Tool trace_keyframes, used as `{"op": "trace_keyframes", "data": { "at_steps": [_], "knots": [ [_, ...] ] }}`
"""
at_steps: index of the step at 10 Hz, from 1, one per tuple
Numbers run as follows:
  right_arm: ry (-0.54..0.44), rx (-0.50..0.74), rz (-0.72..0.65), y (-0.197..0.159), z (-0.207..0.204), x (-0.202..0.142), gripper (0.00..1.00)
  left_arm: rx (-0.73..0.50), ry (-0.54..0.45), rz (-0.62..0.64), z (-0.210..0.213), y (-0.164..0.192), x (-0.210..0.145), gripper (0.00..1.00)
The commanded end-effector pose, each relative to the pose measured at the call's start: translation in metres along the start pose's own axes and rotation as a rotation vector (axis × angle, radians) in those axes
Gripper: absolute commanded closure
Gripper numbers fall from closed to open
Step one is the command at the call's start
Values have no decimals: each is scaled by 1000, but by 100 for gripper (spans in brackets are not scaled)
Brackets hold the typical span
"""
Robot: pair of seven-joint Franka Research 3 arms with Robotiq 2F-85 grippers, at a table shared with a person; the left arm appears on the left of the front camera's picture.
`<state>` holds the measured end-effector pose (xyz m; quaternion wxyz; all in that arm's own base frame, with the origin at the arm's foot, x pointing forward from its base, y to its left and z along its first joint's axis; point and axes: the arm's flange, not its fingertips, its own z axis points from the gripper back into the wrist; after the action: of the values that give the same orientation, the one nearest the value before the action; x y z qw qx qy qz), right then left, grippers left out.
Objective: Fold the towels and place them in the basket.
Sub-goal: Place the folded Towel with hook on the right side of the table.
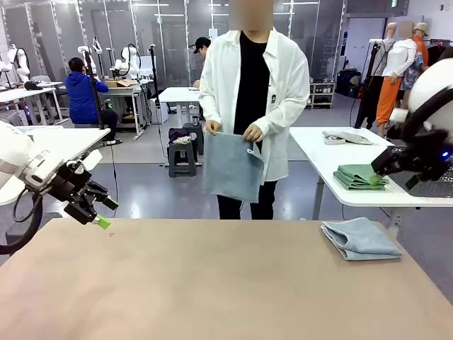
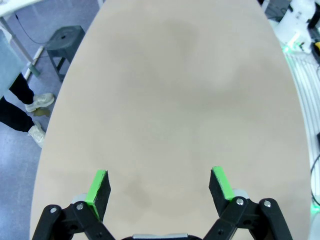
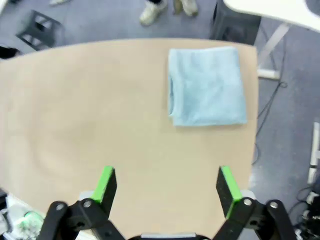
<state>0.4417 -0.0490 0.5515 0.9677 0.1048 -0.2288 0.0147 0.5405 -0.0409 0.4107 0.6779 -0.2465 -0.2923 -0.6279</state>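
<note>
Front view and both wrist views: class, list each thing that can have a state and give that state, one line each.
Folded towel: folded, lying at the far right corner of the table, untouched.
Held towel: hanging from the person's hands, off the table.
Left gripper: open, empty, above bare table.
Right gripper: open, empty, above the table, short of the folded towel.
Green cloths: folded, stacked on the white side table.

A lab hall (glass partitions (image 1: 170,35) behind) with rows of white worktables (image 1: 318,159).
</note>
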Motion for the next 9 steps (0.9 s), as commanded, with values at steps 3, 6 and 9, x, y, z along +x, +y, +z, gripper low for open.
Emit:
{"op": "trace_keyframes", "data": {
  "at_steps": [3, 6, 9],
  "knots": [
    [10, 22, 90, 42, 83, -51, 0, 4, 9, 8, 1, 0, 2, 0],
    [6, 21, 78, 45, 85, -55, 0, 4, 9, 8, 1, 0, 2, 0],
    [6, 33, 111, 49, 98, -58, 0, 4, 9, 8, 1, 0, 2, 0]
  ]
}}
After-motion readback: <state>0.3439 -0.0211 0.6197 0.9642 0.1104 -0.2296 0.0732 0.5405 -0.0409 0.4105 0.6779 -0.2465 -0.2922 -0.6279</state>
